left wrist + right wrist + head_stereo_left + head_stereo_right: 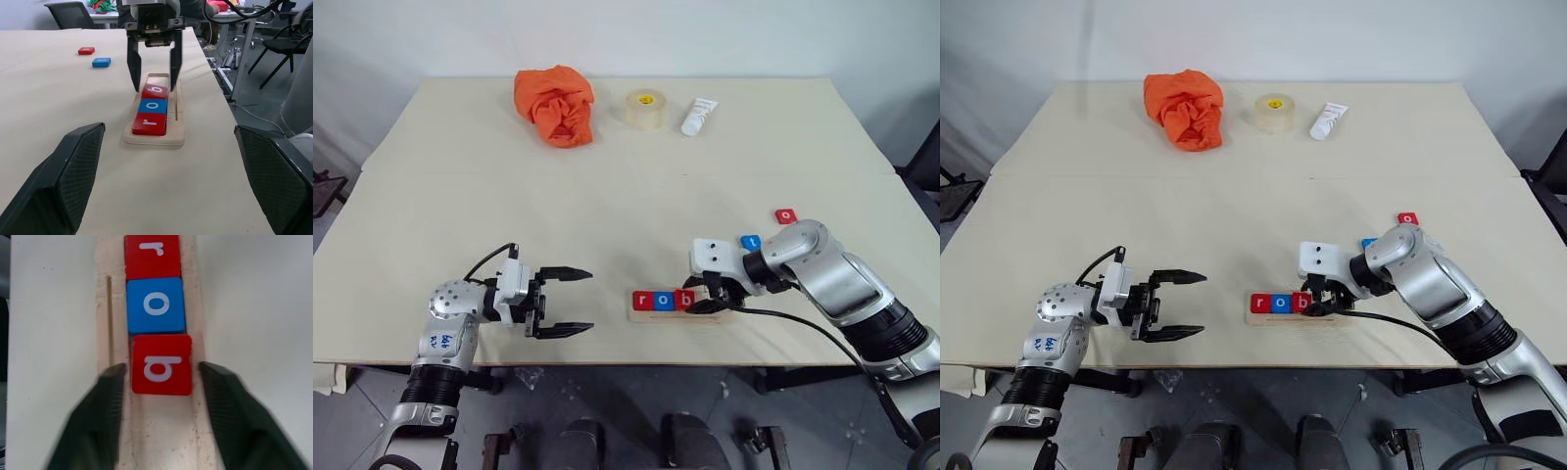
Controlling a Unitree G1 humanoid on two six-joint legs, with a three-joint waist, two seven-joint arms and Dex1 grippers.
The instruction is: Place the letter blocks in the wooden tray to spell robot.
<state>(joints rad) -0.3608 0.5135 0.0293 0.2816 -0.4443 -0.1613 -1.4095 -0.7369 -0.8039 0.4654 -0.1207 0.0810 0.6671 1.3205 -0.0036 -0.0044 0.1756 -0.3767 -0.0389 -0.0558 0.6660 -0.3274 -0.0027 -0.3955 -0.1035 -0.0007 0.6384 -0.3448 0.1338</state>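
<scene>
We are working at a wide pale table [607, 196], and the wooden tray [177, 117] is lying near its front edge, between our two arms. Three letter blocks are sitting in its groove, a red r [149, 124], a blue o [153, 105] and a red b [155, 90], touching in a row, so by our judgement the word is a little over half spelled. Two blocks are waiting on the bare table beyond the tray's right end: a blue t [750, 242] and, farther out, a red o [786, 215], well apart from the tray. Our right gripper [161, 377] is hanging over the tray with its fingers straddling the red b, a visible gap on each side, so it is gripping nothing. Our left gripper [563, 301] is hovering near the tray's left end, pointing toward it with fingers spread wide and empty.
</scene>
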